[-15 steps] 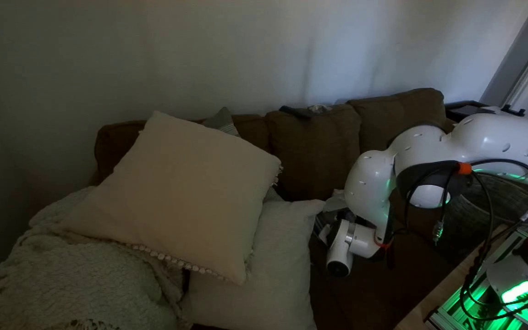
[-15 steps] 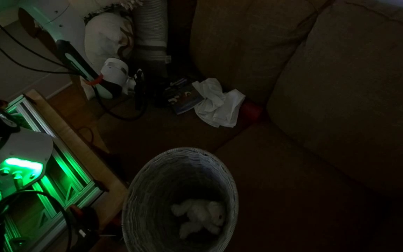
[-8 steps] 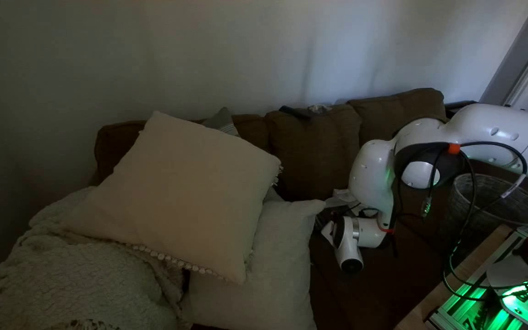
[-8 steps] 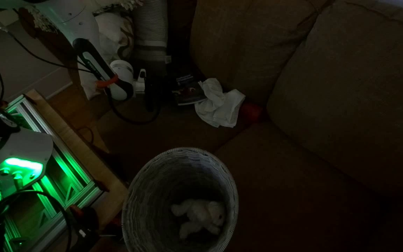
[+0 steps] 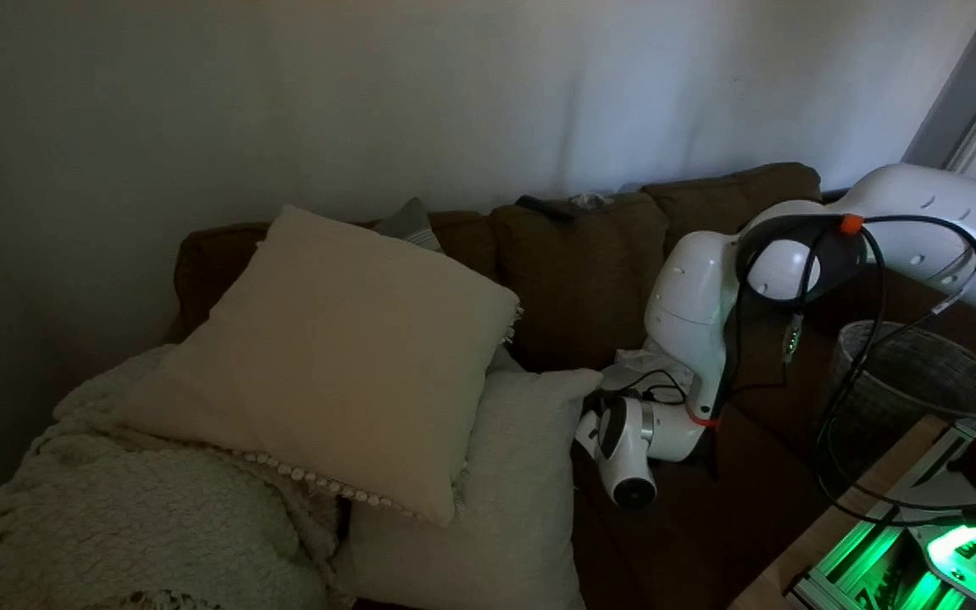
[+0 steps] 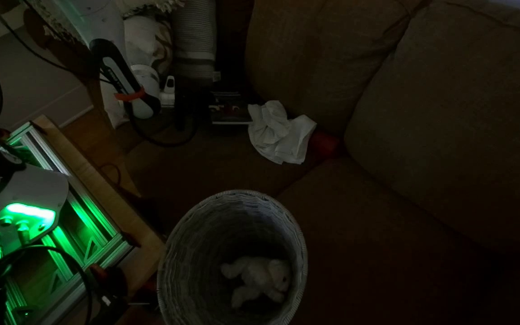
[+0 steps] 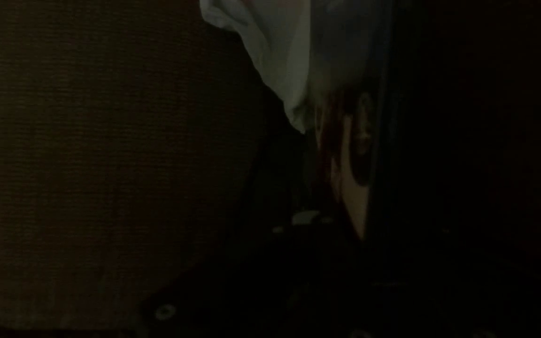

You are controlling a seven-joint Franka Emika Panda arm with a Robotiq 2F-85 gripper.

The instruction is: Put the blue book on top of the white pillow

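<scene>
And the jaws are clamping the book (image 6: 230, 109), which is jutting out toward the tissue (image 6: 281, 135), the pillows (image 5: 361, 356) lying beside the wrist (image 5: 668, 432).

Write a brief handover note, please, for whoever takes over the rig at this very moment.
Gripper: jaws appear shut on the book; the two have shifted together over the last second, though darkness hides the contact.
Pillows: in an exterior view, a large pale pillow partly covers a lower pale pillow; which one is meant is unclear.
Done: the grasp, it seems; the book is not yet on either pillow.
Left: carry it over, lay it on top, release.
</scene>
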